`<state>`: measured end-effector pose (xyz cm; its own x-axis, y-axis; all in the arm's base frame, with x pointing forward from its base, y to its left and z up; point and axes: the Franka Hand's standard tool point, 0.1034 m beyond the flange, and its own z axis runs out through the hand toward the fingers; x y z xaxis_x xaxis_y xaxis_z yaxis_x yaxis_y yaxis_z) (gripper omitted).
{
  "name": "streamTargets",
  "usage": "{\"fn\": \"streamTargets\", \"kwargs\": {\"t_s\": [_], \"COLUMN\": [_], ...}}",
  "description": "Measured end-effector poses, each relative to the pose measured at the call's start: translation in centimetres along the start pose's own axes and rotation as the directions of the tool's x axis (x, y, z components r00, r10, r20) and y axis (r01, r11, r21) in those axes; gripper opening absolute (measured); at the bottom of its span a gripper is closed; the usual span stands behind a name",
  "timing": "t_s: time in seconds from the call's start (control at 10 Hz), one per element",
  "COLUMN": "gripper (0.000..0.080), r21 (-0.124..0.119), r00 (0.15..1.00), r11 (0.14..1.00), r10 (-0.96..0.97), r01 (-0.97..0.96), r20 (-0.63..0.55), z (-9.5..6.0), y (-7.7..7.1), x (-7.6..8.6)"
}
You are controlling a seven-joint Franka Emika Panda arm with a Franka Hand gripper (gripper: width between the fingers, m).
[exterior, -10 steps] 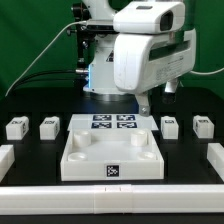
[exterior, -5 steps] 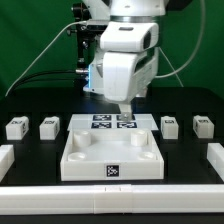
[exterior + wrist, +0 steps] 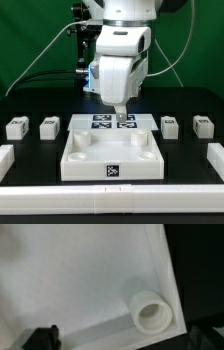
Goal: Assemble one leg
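Observation:
Four small white legs with tags stand in a row on the black table: two at the exterior view's left (image 3: 16, 127) (image 3: 48, 126) and two at its right (image 3: 170, 126) (image 3: 203, 126). My gripper (image 3: 118, 110) hangs over the back edge of the large white tray-like piece (image 3: 80, 160), above the marker board (image 3: 112, 122), far from every leg. It is open and empty. The wrist view shows the gripper (image 3: 122, 339) over the tray's flat white surface (image 3: 80, 280) and one round corner socket (image 3: 152, 311). Two dark fingertips show. No leg appears in the wrist view.
White rails lie at the table's left (image 3: 5, 155) and right (image 3: 214, 155) sides, and a white strip (image 3: 110, 200) runs along the front. The arm's base and cables stand behind the marker board.
The arm has swung toward the exterior view's left and the wrist has turned, so the hand now looks narrow. The gripper has come down a little over the tray's back edge.

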<state>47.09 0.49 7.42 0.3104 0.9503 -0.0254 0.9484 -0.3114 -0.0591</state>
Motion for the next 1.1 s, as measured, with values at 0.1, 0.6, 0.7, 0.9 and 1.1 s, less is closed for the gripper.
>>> {"fn": "streamTargets", "kwargs": {"t_s": [0.1, 0.6, 0.7, 0.9, 1.1], "gripper": [0.065, 0.065, 0.065, 0.065, 0.065], "r21": [0.001, 0.019, 0.028, 0.039, 0.055], "r00": [1.0, 0.981, 0.972, 0.962, 0.957], "r11": [1.0, 0.981, 0.971, 0.961, 0.956], "r10": [0.0, -0.193, -0.235, -0.274, -0.288], "r01": [0.0, 0.193, 0.236, 0.275, 0.289], "r20": [0.0, -0.004, -0.006, -0.015, -0.019], "z": [0.0, 2.1, 2.5, 3.9, 5.0], "y": [0.0, -2.1, -2.4, -2.8, -3.1], "x": [0.0, -1.4, -2.0, -3.1, -3.3]}}
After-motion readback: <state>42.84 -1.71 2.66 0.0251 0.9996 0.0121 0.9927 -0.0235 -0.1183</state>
